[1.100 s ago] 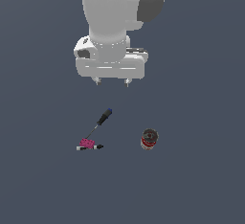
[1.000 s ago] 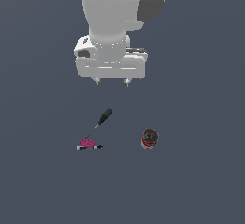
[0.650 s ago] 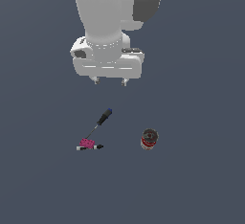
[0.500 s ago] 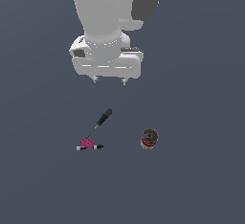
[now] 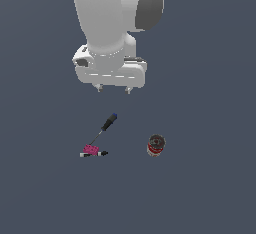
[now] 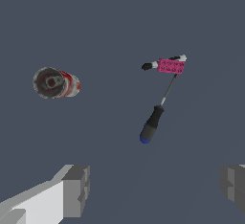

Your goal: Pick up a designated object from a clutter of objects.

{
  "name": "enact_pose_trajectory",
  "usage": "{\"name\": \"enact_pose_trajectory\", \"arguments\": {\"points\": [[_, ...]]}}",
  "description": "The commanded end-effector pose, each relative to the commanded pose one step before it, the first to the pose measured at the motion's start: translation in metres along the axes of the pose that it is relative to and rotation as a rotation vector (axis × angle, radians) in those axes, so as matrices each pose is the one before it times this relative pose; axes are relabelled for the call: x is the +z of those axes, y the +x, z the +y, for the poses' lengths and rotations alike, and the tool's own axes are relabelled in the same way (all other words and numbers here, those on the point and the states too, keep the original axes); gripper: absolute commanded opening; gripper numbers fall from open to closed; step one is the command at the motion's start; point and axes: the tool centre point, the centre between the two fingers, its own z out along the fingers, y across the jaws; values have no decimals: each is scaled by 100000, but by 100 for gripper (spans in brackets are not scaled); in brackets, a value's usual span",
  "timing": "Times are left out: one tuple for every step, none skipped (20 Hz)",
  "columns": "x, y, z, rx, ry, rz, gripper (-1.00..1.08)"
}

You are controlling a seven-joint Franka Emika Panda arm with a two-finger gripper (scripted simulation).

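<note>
The screwdriver (image 5: 105, 126) (image 6: 154, 120) lies flat on the dark floor, black handle with a blue butt end, its thin shaft running to the pink block (image 5: 90, 149) (image 6: 171, 66). A black-and-white marker (image 5: 94, 154) (image 6: 162, 62) lies against that block. A small red-banded can (image 5: 156, 145) (image 6: 56, 83) stands apart toward the exterior view's right. My gripper (image 5: 114, 88) (image 6: 155, 189) hangs well above the screwdriver, open, with nothing between its fingers (image 6: 75, 189).
The white arm body (image 5: 112, 23) fills the upper middle of the exterior view. Flat dark grey floor (image 5: 210, 188) spreads around the small cluster on all sides.
The arm has drifted slightly toward the exterior view's left and a little downward in the picture. The objects on the floor have not moved.
</note>
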Motion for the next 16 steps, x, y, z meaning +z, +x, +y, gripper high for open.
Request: {"name": "enact_pose_trajectory", "arguments": {"points": [[1142, 412, 311, 2080, 247, 209, 100], [549, 201, 148, 1017, 112, 148, 100], [601, 210, 166, 1126, 119, 156, 100], [651, 218, 182, 1224, 120, 169, 100], [701, 225, 197, 1316, 117, 184, 100], [751, 229, 216, 1415, 112, 200, 100], [803, 231, 234, 1518, 106, 214, 100], [855, 231, 253, 1618, 96, 229, 100], [906, 228, 276, 1723, 83, 247, 100], [957, 223, 297, 1825, 67, 264, 100], [987, 210, 315, 1890, 46, 277, 100], [986, 191, 323, 1896, 22, 283, 100], [985, 172, 332, 1902, -2, 289, 100], [982, 153, 341, 1906, -26, 295, 100], [980, 134, 351, 1909, -50, 302, 100], [971, 116, 359, 1902, -73, 308, 100]]}}
